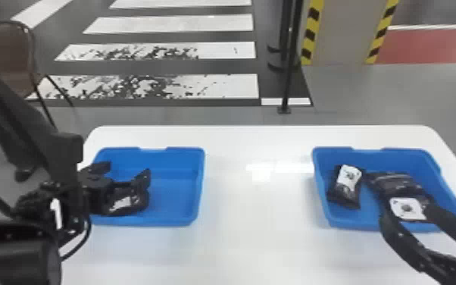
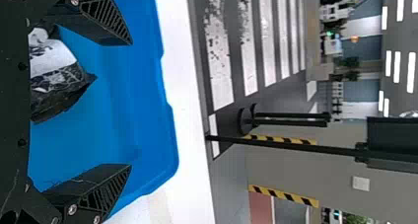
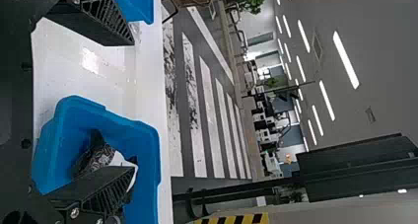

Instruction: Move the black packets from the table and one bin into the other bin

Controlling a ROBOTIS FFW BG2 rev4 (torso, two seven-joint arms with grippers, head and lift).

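Black left gripper (image 2: 130, 104): over the left bin (image 1: 178, 161), fingers spread wide, clenching nothing.
Packet in the left bin (image 1: 127, 202): lies on the left bin's floor, below the gripper, pale label partly in sight; whether a finger touches it, I cannot tell.
Right gripper (image 3: 134, 106): well to the right of the left bin, over the right bin's near side, fingers parted, nothing gripped.
White table (image 1: 257, 235): runs under the left bin and on to its right; every packet I can make out sits in a bin, so the table share looks done.
Right bin (image 1: 390, 161): across the table from the left bin, with packets inside.
Lone packet (image 1: 344, 193): in the right bin, on the side facing the left bin.
Heaped packets (image 1: 394, 183): farther from the left bin, seemingly two, close together.
Bins' work: probably nearly finished if the right bin is the goal, with one packet to bring over from the left bin; the goal bin itself is a guess.
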